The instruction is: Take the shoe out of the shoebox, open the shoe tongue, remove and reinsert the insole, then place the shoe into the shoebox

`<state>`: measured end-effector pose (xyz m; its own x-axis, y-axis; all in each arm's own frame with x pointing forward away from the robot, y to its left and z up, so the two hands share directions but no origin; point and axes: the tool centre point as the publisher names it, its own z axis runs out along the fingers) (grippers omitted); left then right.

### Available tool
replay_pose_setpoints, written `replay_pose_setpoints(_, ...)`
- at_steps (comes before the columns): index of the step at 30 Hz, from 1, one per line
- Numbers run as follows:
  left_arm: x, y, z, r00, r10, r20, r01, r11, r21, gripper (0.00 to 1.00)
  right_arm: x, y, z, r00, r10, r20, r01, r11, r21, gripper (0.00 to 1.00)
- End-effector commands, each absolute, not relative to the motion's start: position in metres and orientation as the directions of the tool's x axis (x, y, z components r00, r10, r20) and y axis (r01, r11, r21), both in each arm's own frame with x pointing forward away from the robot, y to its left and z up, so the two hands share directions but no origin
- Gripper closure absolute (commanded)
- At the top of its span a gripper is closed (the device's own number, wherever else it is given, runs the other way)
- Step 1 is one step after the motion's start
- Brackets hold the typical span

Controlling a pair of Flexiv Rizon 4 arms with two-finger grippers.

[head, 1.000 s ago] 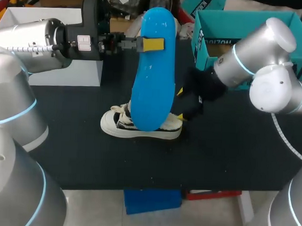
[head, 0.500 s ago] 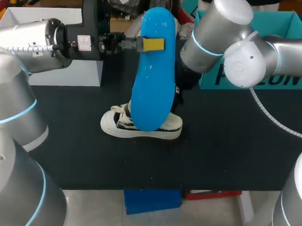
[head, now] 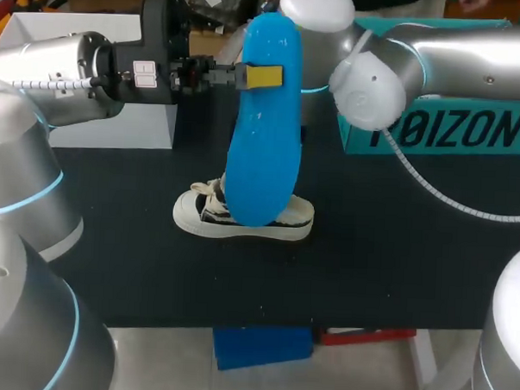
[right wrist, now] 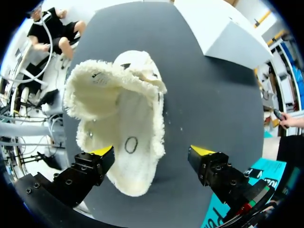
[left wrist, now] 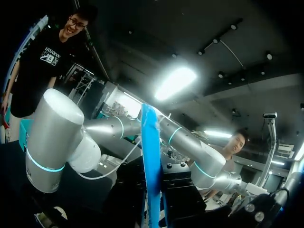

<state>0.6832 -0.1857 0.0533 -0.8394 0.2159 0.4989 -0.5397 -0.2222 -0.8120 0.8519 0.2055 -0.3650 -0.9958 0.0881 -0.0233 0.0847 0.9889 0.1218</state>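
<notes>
Blue insole (head: 263, 135) upright over white shoe (head: 193, 212)

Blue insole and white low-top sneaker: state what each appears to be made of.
Blue insole: probably moulded foam or plastic; smooth, softly shiny, holding its shape upright. White low-top sneaker: likely canvas upper, matte, with frayed, fuzzy edges at the opening; the smooth sole rim suggests rubber.

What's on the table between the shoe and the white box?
Nothing. The head view shows only bare black table between the shoe and the white box.
</notes>
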Motion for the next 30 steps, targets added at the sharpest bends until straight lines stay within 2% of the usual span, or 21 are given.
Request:
replay_pose_setpoints(1, 0.682, -0.186, 0.054, -0.839, 0.211, 0.501, -0.54, -0.221, -0.812, 1.0, 0.857, 0.219, -0.375, -0.996, 0.09, -0.01, 0.089, 0.996, 0.014, 0.0)
replay_pose_setpoints(5, 0.682, -0.186, 0.054, -0.839, 0.211, 0.501, -0.54, -0.221, -0.812, 1.0, 0.857, 0.221, -0.382, -0.996, 0.094, 0.005, 0.094, 0.995, 0.029, 0.0)
replay_pose_setpoints(7, 0.682, -0.186, 0.054, -0.839, 0.211, 0.501, -0.54, -0.221, -0.812, 1.0, 0.857, 0.222, -0.384, -0.995, 0.096, 0.013, 0.097, 0.995, 0.035, 0.39)
replay_pose_setpoints(8, 0.682, -0.186, 0.054, -0.839, 0.211, 0.501, -0.54, -0.221, -0.812, 1.0, 0.856, 0.221, -0.386, -0.995, 0.097, 0.015, 0.098, 0.995, 0.036, 0.53)
replay_pose_setpoints(10, 0.682, -0.186, 0.054, -0.839, 0.211, 0.501, -0.54, -0.221, -0.812, 1.0, 0.855, 0.222, -0.389, -0.995, 0.099, 0.02, 0.1, 0.994, 0.038, 0.61)
replay_pose_setpoints(12, 0.682, -0.186, 0.054, -0.839, 0.211, 0.501, -0.54, -0.221, -0.812, 1.0, 0.855, 0.222, -0.394, -0.995, 0.1, 0.027, 0.101, 0.994, 0.049, 0.74)
replay_pose_setpoints(14, 0.682, -0.186, 0.054, -0.839, 0.211, 0.501, -0.54, -0.221, -0.812, 1.0, 0.854, 0.222, -0.396, -0.994, 0.098, 0.038, 0.1, 0.994, 0.053, 1.0)
replay_pose_setpoints(30, 0.682, -0.186, 0.054, -0.839, 0.211, 0.501, -0.54, -0.221, -0.812, 1.0, 0.853, 0.223, -0.396, -0.995, 0.091, 0.047, 0.094, 0.994, 0.064, 1.0)
